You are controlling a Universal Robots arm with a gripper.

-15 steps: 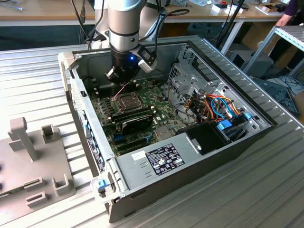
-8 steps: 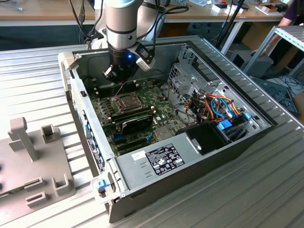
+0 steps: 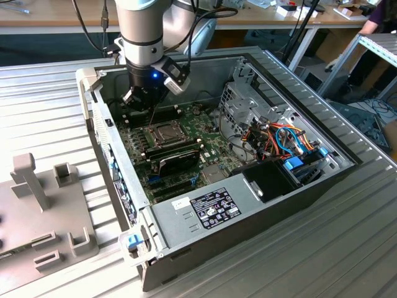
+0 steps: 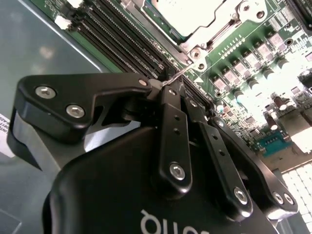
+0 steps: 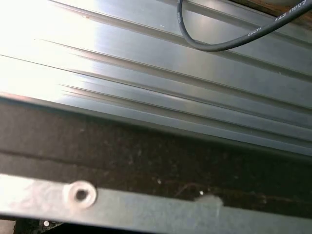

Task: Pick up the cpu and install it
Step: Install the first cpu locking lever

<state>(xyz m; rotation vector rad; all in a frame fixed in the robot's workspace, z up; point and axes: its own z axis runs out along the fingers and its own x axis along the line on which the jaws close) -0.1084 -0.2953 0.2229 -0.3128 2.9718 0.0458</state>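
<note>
The tool (image 4: 168,80), clenched on a thin lever (image 4: 179,73) beside the socket (image 3: 162,131), should move slowly; the cpu (image 4: 195,14) sits seated

Arm (image 3: 141,28) upright, gripper (image 3: 149,105) pointing down, fingers (image 4: 174,126) closed together

Silver-grey round arm (image 3: 141,25) with black cables (image 3: 200,25), a blue light, and a black screw-studded gripper (image 4: 168,87).
</note>
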